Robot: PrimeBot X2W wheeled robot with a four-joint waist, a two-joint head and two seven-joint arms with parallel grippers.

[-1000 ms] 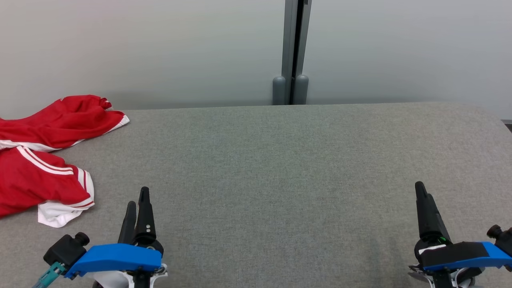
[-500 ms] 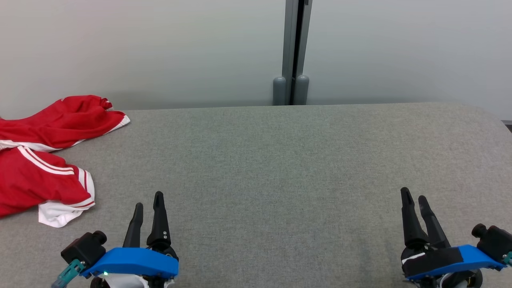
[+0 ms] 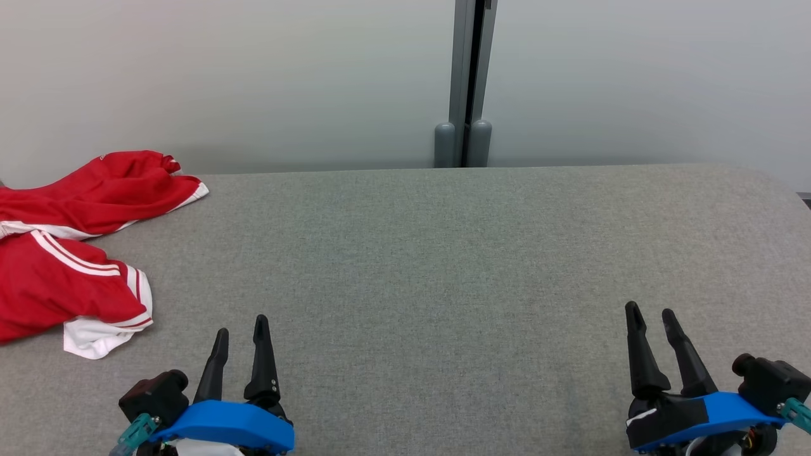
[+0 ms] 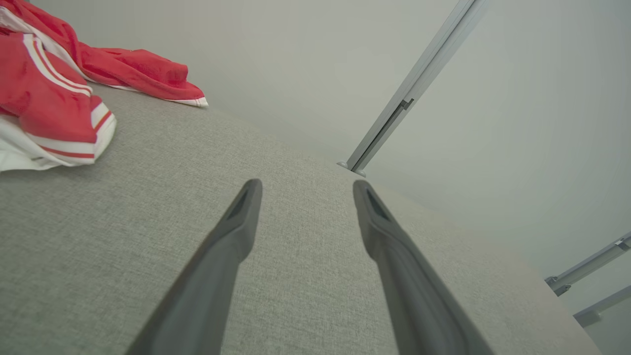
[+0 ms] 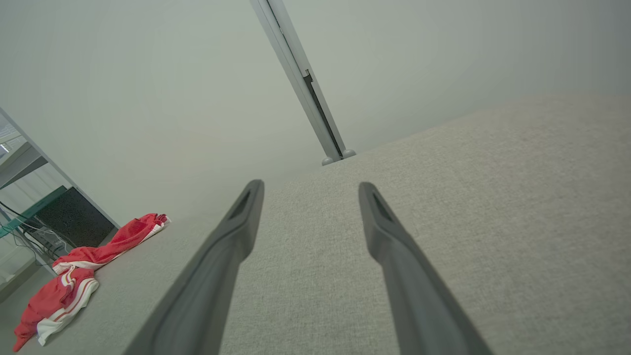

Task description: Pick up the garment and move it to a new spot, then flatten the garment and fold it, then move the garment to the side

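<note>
Garment: here it is, the red garment (image 3: 70, 253) with white stripes, crumpled at nine o'clock in the head view on the grey table (image 3: 443, 253). Part of it runs off the left edge of that view.
Lie of the cloth: it is bunched in two lumps, and a white hem (image 3: 95, 339) pokes out at the near corner. Nothing is flat, so no fold can start here.
Left gripper: the left gripper (image 3: 241, 325) is low at seven o'clock with its fingers apart and nothing between them, tips aimed at twelve. The garment sits at about ten o'clock from it, near but not touching.
Right gripper: the right gripper (image 3: 650, 310) is low at five o'clock, fingers likewise spread and empty, well apart from the cloth.
Why this stance: both tools parked at the near edge, open and level, looks like a ready pose. Open jaws can go straight into a pinch.
Open ground: bare table runs from the centre out to three o'clock, which looks like the natural new spot for laying the garment out.
Backdrop: a pale wall (image 3: 253, 76) with a grey post (image 3: 469, 82) at twelve o'clock, both behind the table's far edge.
Step in hand: the pick-up has not begun.
Next move: my call is that the left arm takes this one, swinging toward ten o'clock.
Watch for: a grab on a single layer could drag the heap rather than lift it.
</note>
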